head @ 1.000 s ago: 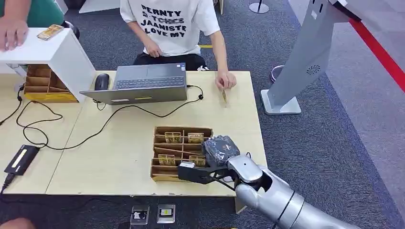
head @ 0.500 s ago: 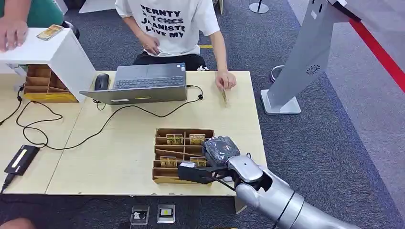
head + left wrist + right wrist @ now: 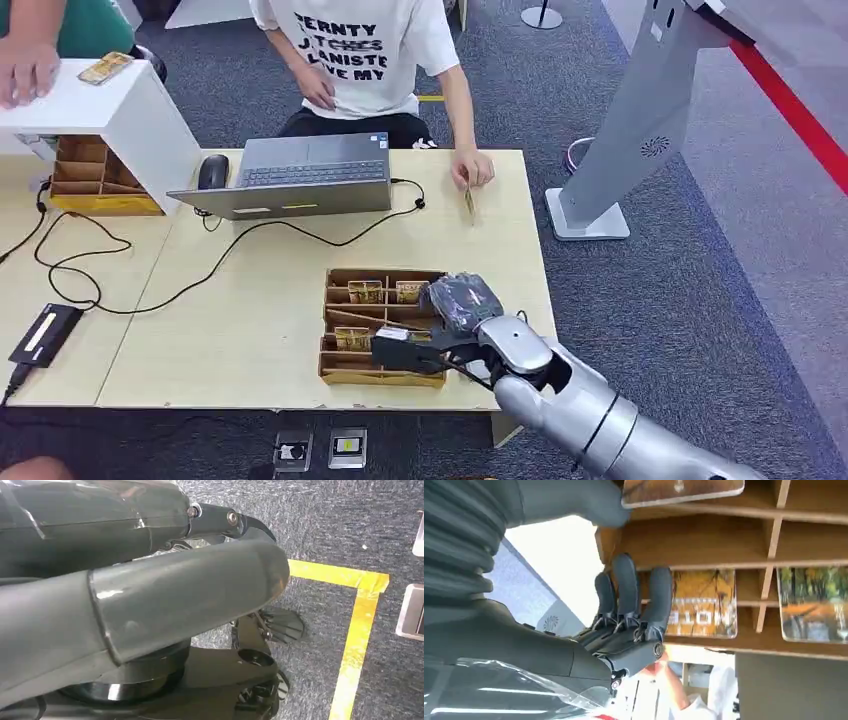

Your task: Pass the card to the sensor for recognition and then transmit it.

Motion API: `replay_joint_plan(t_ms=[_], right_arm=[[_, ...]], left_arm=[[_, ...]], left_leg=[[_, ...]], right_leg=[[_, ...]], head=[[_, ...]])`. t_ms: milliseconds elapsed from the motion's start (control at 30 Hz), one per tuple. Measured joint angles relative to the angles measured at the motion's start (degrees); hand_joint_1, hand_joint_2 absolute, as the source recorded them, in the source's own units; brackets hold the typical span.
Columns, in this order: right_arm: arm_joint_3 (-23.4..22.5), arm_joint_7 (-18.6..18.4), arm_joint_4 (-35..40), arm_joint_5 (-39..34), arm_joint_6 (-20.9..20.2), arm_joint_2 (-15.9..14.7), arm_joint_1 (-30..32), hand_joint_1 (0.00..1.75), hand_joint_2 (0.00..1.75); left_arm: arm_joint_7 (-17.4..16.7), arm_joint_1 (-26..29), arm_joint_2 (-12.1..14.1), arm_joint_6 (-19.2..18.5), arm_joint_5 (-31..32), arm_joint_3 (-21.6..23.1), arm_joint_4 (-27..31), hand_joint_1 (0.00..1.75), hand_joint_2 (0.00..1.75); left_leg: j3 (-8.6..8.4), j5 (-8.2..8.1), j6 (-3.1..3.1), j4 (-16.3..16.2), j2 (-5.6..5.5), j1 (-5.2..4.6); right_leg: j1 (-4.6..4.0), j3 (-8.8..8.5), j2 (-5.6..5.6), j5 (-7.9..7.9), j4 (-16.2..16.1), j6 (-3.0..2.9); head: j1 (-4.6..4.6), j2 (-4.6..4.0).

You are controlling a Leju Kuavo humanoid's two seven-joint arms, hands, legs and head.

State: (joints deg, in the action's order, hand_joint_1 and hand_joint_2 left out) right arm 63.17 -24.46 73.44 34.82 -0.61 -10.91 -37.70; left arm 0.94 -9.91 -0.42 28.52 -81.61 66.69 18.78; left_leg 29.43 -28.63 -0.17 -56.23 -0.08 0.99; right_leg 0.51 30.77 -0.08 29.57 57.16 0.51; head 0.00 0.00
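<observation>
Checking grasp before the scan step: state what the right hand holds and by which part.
Nothing yet. The right hand hovers over the card tray, fingers reaching toward a card but not closed on it.

cards (image 3: 363, 291) stand in the tray (image 3: 337, 373) on the table's (image 3: 250, 330) near edge; laptop (image 3: 300, 175) behind

I counted four cards (image 3: 363, 291) in the wooden tray (image 3: 336, 370) on the table (image 3: 240, 330). Behind the tray I saw one laptop (image 3: 300, 176), one mouse (image 3: 212, 172) and two people (image 3: 365, 55). One more card (image 3: 105, 67) lay on the white box (image 3: 120, 115).
</observation>
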Motion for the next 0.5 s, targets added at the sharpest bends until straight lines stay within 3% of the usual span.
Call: replay_joint_plan(t_ms=[500], right_arm=[[-0.6,-4.5,6.0,4.2,-0.8,-0.9,-0.2,0.00,1.75]], left_arm=[[0.1,0.0,0.0,-0.2,1.0,0.0,-0.1,0.00,0.00]], left_leg=[[0.01,0.00,0.00,0.0,0.02,0.00]], right_leg=[[0.00,0.03,0.04,0.00,0.0,0.00]], head=[[0.00,0.00]])
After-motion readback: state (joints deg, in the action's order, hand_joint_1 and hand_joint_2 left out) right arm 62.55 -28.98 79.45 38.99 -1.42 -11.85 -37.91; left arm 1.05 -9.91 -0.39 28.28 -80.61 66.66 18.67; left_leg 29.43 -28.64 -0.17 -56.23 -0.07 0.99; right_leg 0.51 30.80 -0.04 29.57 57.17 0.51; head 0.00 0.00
